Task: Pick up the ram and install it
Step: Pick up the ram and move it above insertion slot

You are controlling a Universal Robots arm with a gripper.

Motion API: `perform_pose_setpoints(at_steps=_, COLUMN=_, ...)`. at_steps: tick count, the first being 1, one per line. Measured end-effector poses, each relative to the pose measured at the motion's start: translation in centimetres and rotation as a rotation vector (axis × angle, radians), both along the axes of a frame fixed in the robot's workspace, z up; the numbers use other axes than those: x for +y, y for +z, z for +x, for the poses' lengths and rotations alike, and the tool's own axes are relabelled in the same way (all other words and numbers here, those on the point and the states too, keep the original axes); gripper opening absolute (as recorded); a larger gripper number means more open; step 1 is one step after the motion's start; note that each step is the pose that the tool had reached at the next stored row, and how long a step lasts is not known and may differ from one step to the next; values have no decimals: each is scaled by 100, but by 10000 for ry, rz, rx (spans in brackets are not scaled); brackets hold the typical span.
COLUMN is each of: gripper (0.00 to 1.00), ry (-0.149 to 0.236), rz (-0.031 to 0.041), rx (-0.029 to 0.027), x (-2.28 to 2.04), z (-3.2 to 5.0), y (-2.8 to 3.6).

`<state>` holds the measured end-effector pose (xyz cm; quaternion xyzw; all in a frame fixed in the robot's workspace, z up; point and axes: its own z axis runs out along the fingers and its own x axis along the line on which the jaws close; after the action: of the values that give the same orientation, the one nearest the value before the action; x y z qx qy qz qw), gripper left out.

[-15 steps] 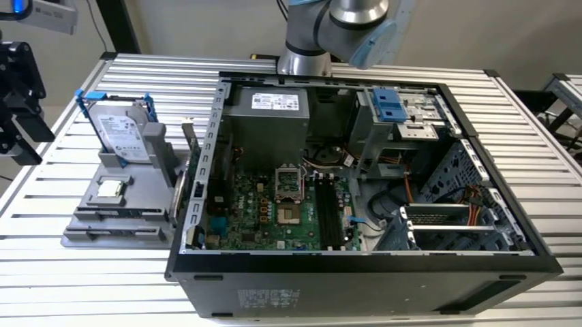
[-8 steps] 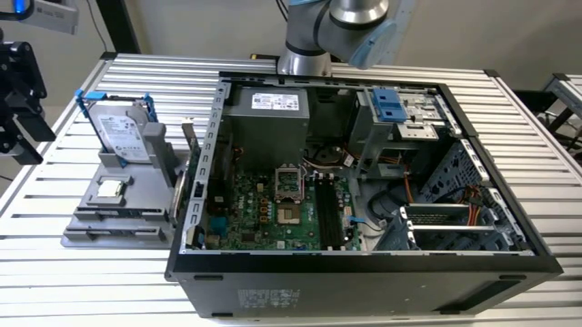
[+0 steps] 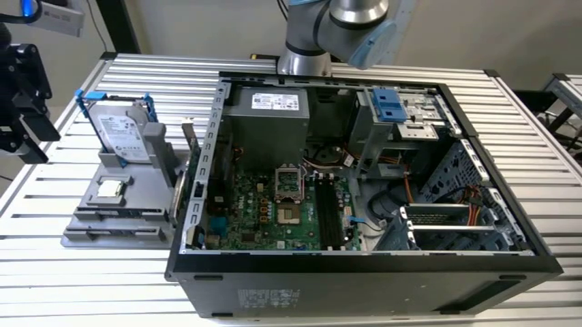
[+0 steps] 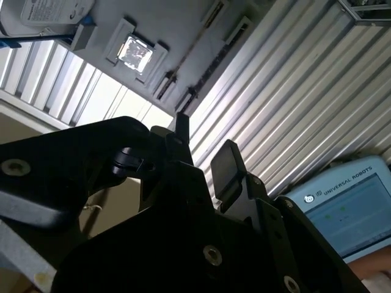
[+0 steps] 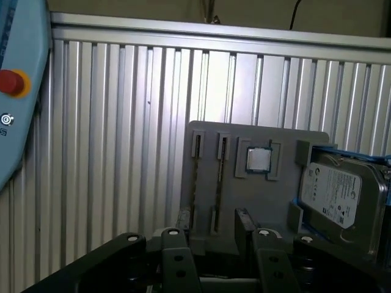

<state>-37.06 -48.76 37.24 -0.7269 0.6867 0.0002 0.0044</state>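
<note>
My gripper (image 3: 27, 133) hangs at the exterior view's left edge, well off the grey parts holder (image 3: 91, 204) and above table height. Its black fingers (image 5: 176, 256) stand apart with nothing between them, so my gripper (image 5: 215, 247) (image 4: 204, 149) is open. The holder (image 5: 244, 201) has two narrow slots at one end. A thin dark strip seen edge-on in a slot looks like the ram (image 5: 219, 183), though I cannot tell for sure. The open computer case (image 3: 364, 269) lies in the middle, and its long black motherboard slots (image 3: 328, 214) are bare.
A silver hard drive (image 3: 123, 136) in a blue frame stands at the holder's far end, with a small square silver chip (image 3: 111, 189) mid-holder. The arm's base (image 3: 304, 61) rises behind the case. A pale blue pendant (image 5: 18, 91) lies beside the ribbed table.
</note>
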Motion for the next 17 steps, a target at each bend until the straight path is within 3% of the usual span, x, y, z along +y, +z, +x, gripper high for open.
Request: perform_pose_setpoints(at_steps=17, gripper=100, ry=-36, rz=0, rx=0, x=26, z=3, y=-163)
